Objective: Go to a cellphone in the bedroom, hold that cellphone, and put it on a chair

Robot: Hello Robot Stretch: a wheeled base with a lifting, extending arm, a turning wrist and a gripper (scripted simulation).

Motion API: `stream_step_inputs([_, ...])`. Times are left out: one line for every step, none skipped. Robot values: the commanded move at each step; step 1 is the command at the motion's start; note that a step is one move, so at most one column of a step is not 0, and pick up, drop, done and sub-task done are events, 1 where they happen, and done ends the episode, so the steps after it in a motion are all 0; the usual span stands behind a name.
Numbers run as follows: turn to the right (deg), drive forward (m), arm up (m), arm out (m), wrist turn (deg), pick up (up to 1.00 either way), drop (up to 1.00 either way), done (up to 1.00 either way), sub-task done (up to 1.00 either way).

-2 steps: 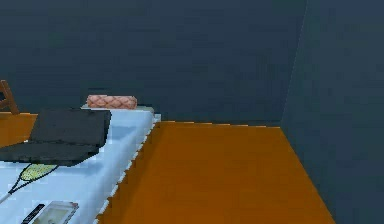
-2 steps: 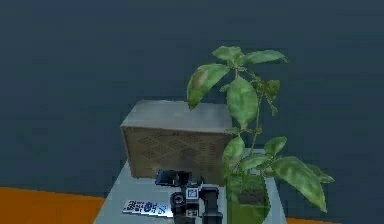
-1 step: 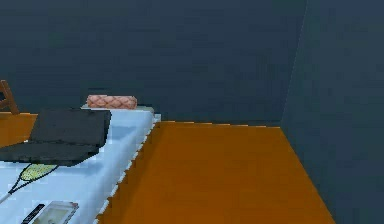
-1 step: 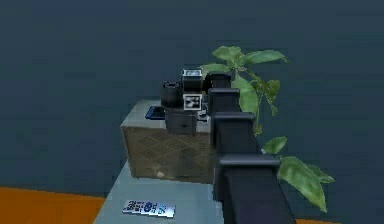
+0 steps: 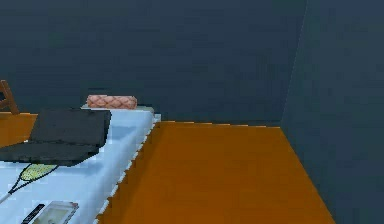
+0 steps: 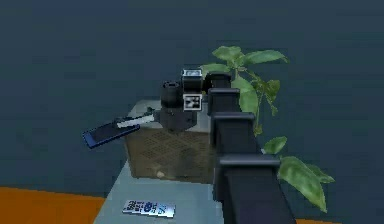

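The gripper [image 6: 126, 124] holds the cellphone [image 6: 100, 134]: the dark slab hangs off its fingertip end, clear of the brown box [image 6: 160, 158] beneath the gripper's body, with its long axis roughly in line with the fingers. The light fingertips pinch the phone's end. A brown wooden piece [image 5: 7, 96] at the forward view's left edge may be the chair, cut off

Cellphone [image 6: 100, 133]: flat dark-blue slab w/ lighter edge, approx level, slight tilt. Sits right at the tips of the fingers [image 6: 140, 121], stretching on past them. Held by gripper [image 6: 122, 125], hanging clear of every surface.
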Motion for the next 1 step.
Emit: stream_step_inputs([0.0, 0.0, 0.0, 0.0, -45.0, 0.0, 0.0, 0.0, 0.0])
